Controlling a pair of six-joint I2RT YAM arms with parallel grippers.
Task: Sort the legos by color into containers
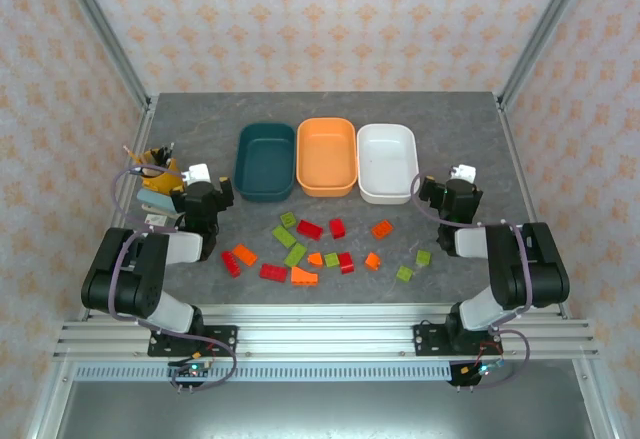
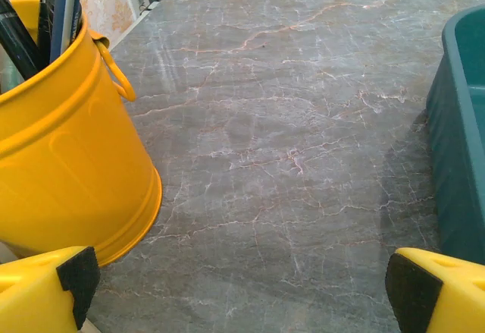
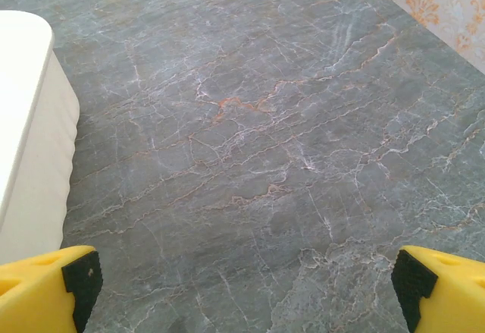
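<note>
Checking the legos [image 1: 309, 229] first: where do they lie? (first onlooker)

All are loose on the worktop [image 1: 330, 104], scattered on the near side of the orange tub [image 1: 328, 154], with none inside it. The teal tub [image 1: 265, 161] sits just left of the orange tub and the white tub [image 1: 386, 162] just right. All three are empty. (second onlooker)

And the arms? (first onlooker)

The left end effector [image 2: 244, 284] stands spread wide and empty, out past the teal tub on the orange tub's left, with a yellow cup [image 2: 61, 158] beside it. The right end effector [image 3: 246, 284] is likewise spread and empty, past the white tub on the orange tub's right. Neither touches a brick. (second onlooker)

Handling? (first onlooker)

Judged light, rigid and not fragile, though smooth plastic may slip or skid. Take each brick low across its two flat long sides, not on the studs. Several in the middle of the scatter lie close together, so the outlying bricks offer finger room first. (second onlooker)
</note>
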